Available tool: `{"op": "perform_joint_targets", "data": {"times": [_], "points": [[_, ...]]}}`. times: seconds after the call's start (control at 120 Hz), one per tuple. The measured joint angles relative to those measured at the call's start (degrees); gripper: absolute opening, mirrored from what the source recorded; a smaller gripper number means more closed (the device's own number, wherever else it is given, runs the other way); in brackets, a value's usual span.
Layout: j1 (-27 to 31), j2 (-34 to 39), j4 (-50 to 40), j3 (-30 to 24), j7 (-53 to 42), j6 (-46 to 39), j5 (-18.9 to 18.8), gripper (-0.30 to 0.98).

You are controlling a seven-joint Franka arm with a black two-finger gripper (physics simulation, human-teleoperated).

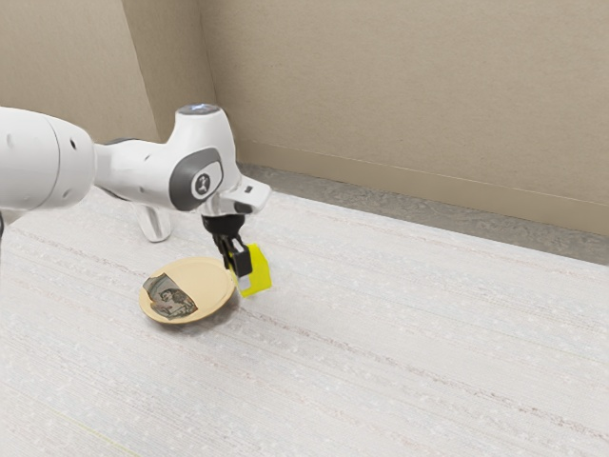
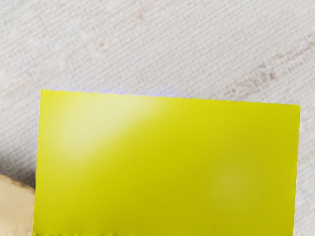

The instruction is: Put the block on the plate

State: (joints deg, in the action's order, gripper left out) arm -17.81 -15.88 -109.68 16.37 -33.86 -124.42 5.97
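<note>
Holding the yellow block (image 1: 258, 271) looked to be the gripper's (image 1: 246, 273) job at that moment: one finger lay against the block, the other was prob. behind it, so the closed grip was a judgement. The block was at the fingertips, just past the plate's (image 1: 207, 276) rim on the exterior view's right, so the coming move prob. had to go left, over the rim. Its longer side ran roughly up-down w/ a slight tilt in that view; true long axis unclear, b/c the wrist view cut off its lower end. Only a bit of plate showed there beside it. Couldn't tell how high the block hung. A dark patterned piece (image 1: 171, 297) took up the plate's left part, so the right part seemed the better spot.
</note>
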Motion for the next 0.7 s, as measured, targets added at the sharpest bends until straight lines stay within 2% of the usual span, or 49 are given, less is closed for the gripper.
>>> {"op": "perform_joint_targets", "data": {"times": [0.367, 0.7], "points": [[0.5, 0.1, -0.1, 13.9, -8.6, 3.0, 5.2, 0.35], [1.3, 0.1, -4.2, 15.8, -14.7, 3.3, 6.7, 0.34]]}}
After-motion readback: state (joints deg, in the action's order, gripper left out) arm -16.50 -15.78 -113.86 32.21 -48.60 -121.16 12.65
